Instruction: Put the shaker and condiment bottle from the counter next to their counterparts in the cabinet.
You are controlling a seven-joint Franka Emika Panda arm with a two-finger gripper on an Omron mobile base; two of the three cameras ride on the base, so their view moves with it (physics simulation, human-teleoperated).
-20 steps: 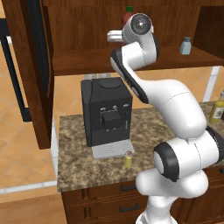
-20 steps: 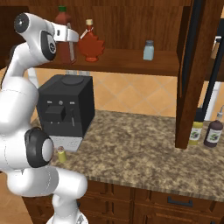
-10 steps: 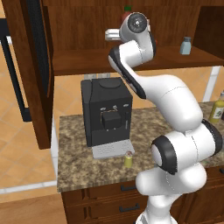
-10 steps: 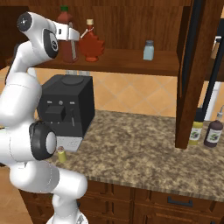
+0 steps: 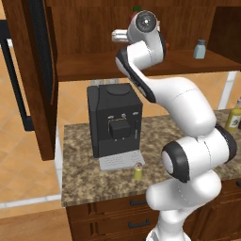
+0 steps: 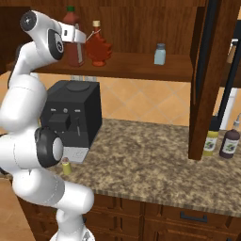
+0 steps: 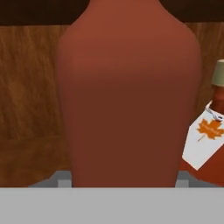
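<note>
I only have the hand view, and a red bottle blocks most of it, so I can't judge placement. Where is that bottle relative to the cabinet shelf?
Observer: In the right base view the condiment bottle is at the cabinet shelf, its base about level with the maple-leaf bottle right beside it.
Operator: And the shaker?
Observer: The shaker stands on the counter, by the front of the coffee machine.
Operator: Where is its counterpart?
Observer: The pale blue shaker is farther right on that shelf, apart from both bottles.
</note>
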